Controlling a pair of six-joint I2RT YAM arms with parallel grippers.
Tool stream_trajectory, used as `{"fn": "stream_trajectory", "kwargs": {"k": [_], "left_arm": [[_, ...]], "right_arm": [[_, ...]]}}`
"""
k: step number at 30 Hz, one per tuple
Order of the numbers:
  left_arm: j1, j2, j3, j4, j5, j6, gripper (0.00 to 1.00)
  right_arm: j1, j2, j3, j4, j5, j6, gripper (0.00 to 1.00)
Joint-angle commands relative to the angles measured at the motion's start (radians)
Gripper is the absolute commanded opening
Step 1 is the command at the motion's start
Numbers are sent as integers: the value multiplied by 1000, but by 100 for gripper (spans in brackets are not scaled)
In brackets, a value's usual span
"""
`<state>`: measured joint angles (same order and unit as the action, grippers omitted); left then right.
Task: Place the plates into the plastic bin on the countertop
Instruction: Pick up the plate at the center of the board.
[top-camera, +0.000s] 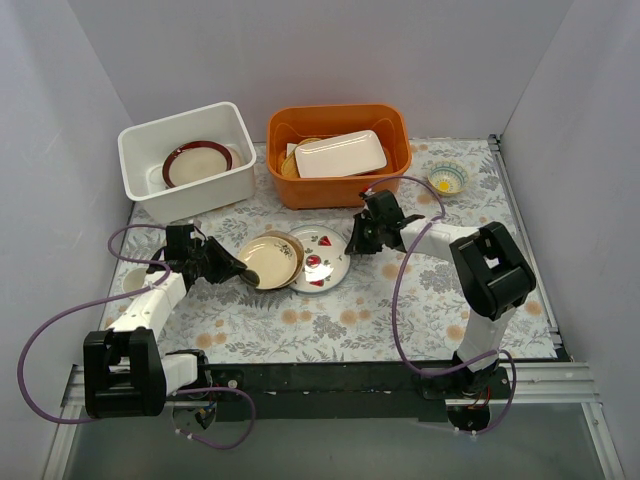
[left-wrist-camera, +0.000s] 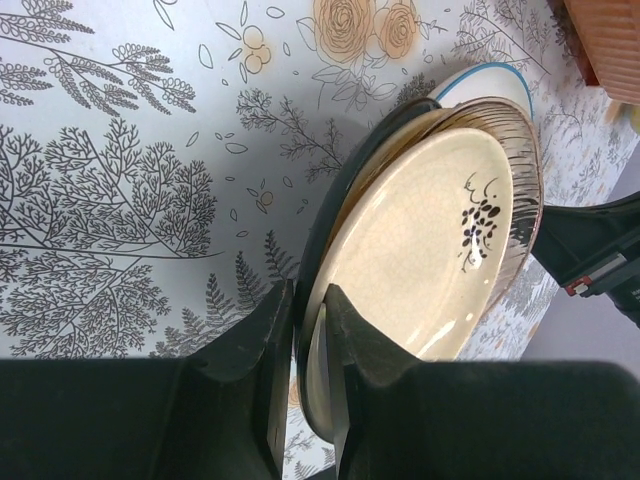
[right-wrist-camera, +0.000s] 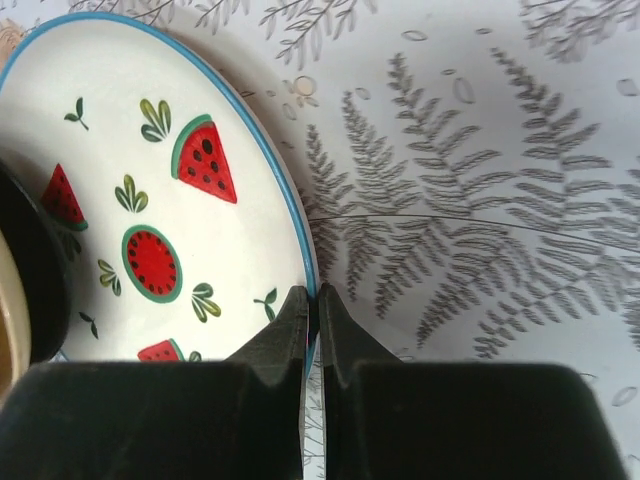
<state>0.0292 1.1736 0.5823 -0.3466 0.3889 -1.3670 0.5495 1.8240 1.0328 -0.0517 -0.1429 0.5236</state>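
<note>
**Plastic bin** (top-camera: 195, 197): white tub at the far left of the countertop (top-camera: 400, 300). It holds one pale plate with a dark red rim (top-camera: 197, 163), lying flat on its floor.

**Cream plate** (left-wrist-camera: 420, 240): plain cream rim, black sprig mark. It is outside the bin, in front of it and towards its right, on the countertop. It rests on a dark plate (left-wrist-camera: 335, 205) and tilts up at the gripped edge.

**Left gripper** (left-wrist-camera: 308, 290): closed on the near rim of the cream plate, one finger (left-wrist-camera: 265, 340) below the rim and one above. The dark plate's edge runs into the same gap; whether it is also pinched cannot be told.

**Watermelon plate** (right-wrist-camera: 150, 200): white with a blue rim. It lies further right of the bin than the cream plate, which overlaps its edge.

**Right gripper** (right-wrist-camera: 311, 292): fingers almost together, pinching the blue rim on the side away from the bin. The plate spreads out to one side of the tips.

**Orange tub** (top-camera: 335, 190): just right of the bin, holding a white rectangular dish (top-camera: 340, 155).

**Small bowl** (top-camera: 447, 179): well right of the bin, beyond the orange tub.
</note>
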Motion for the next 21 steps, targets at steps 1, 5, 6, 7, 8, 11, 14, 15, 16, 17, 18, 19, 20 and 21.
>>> {"fn": "stream_trajectory", "kwargs": {"k": [1, 5, 6, 7, 8, 11, 14, 15, 16, 17, 18, 19, 20, 21], "left_arm": [[5, -15, 21, 1, -25, 9, 10], [6, -14, 22, 0, -28, 12, 10], [6, -12, 21, -3, -28, 14, 10], [5, -12, 19, -2, -30, 14, 10], [5, -12, 19, -2, -31, 13, 10], [5, -6, 16, 1, -38, 17, 10], [5, 7, 10, 8, -36, 22, 11], [5, 12, 7, 15, -38, 22, 11], [5, 14, 2, 20, -36, 22, 13], [5, 20, -2, 23, -35, 22, 14], [5, 24, -6, 32, -33, 22, 15], [5, 26, -7, 37, -32, 23, 16], [5, 32, -12, 41, -31, 22, 16], [5, 44, -13, 50, -31, 22, 20]], "right_arm": [[-72, 47, -77, -266, 207, -158, 1], [-91, 35, -71, -280, 216, -175, 1], [-97, 35, -70, -287, 218, -178, 1], [-102, 31, -73, -287, 218, -180, 1], [-105, 29, -76, -290, 215, -183, 1], [-117, 11, -83, -295, 215, -191, 1], [-126, 4, -85, -303, 215, -200, 1], [-128, 6, -80, -306, 216, -206, 1], [-128, 8, -79, -309, 221, -209, 1], [-129, 9, -77, -312, 224, -211, 1], [-132, 9, -77, -315, 229, -217, 1], [-131, 9, -74, -319, 233, -220, 1], [-132, 12, -70, -330, 238, -223, 1], [-132, 9, -66, -333, 247, -226, 1]]}}
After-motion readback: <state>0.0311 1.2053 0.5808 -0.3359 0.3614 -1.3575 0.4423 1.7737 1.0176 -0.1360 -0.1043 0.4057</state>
